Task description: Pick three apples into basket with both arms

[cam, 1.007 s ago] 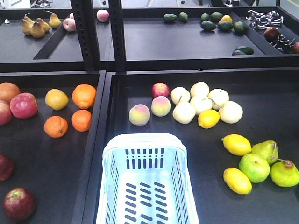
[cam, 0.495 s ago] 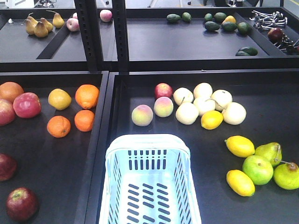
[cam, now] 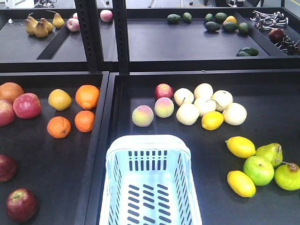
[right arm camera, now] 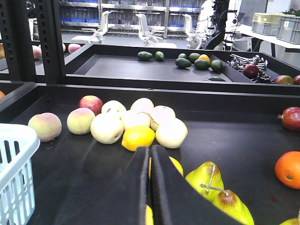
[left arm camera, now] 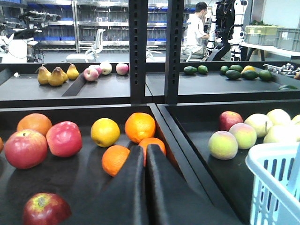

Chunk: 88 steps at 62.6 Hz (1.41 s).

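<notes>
Pale basket [cam: 148, 141] lies empty with left pincer [left arm camera: 144, 149] and right pincer [right arm camera: 150, 150] pressed together, so picking seems unstarted; the left must spread toward the eight-o'clock apple [cam: 21, 205].

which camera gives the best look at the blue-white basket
The front-facing view: the basket sits low centre, empty, rim and slotted floor visible, near end cut off. The left wrist view catches only a corner at its right edge; the right wrist view, a corner at its left edge.
</notes>
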Available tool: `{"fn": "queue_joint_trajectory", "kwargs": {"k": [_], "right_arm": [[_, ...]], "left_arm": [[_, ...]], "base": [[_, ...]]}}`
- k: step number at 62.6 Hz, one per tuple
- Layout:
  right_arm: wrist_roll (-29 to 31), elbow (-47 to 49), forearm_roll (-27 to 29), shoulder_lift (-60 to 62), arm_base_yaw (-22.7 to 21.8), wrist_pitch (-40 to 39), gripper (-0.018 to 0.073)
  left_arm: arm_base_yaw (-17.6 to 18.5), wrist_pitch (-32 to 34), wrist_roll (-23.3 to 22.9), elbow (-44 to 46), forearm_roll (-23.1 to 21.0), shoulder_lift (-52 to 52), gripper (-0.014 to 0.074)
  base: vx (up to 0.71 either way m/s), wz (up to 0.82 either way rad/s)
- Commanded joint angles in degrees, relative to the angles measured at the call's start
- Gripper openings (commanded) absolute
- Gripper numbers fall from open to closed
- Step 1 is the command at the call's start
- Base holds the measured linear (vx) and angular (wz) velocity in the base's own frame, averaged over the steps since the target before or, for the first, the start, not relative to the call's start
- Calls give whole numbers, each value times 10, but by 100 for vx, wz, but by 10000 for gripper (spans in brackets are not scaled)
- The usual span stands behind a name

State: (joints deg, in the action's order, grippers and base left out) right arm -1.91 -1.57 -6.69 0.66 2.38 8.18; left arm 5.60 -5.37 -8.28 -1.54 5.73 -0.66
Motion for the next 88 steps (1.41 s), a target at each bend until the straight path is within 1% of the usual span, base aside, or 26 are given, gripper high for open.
{"fn": "queue_joint_trajectory", "kwargs": {"k": [1, 18, 27, 32, 38, 43, 51, 56, 59, 64, 68, 71, 74, 79, 83, 88], "right_arm": [[5, -8, -4, 8, -4, -44, -8], [5, -8, -4, 8, -4, -44, -8], [5, -8, -4, 8, -4, -44, -8], [5, -8, -4, 8, -4, -44, -8], [5, -8, -4, 8, -4, -44, -8], [5, -8, -4, 8, -4, -44, -8], [5, -8, -4, 8, -4, -44, -8], [5, -8, -4, 8, -4, -44, -8], [5, -8, -4, 8, -4, -44, -8], [5, -8, -4, 8, -4, -44, -8], [5, -8, -4, 8, -4, -44, -8], [5, -8, -4, 8, -4, -44, -8], [5, -8, -4, 8, -4, -44, -8], [5, -8, -4, 8, -4, -44, -8], [5, -8, -4, 8, -4, -44, -8], [5, -8, -4, 8, -4, -44, -8]], "left_arm": [[0, 43, 4, 1, 0, -9, -6], [0, 43, 4, 1, 0, -9, -6], [0, 82, 3, 2, -7, -9, -6], [0, 88, 3, 6, -31, -9, -6], [0, 85, -18, 30, -89, -7, -6], [0, 74, -19, 61, -109, 1, -6], [0, 17, -20, 145, -109, 54, -6], [0, -50, -19, 211, -108, 108, -6], [0, -88, -9, 247, -107, 138, -6], [0, -180, 31, 323, -108, 200, -6], [0, -248, 83, 376, -110, 246, -6], [0, -296, 111, 417, -110, 284, -6], [0, -325, 139, 447, -110, 312, -6], [0, -357, 160, 483, -110, 347, -6], [0, -374, 164, 497, -110, 367, -6], [0, -374, 164, 499, -110, 377, -5]], "base": [[0, 0], [0, 0], [0, 0], [0, 0], [0, 0], [0, 0], [0, 0], [0, 0], [0, 0], [0, 0], [0, 0], [0, 0], [0, 0], [0, 0], [0, 0], [0, 0]]}}
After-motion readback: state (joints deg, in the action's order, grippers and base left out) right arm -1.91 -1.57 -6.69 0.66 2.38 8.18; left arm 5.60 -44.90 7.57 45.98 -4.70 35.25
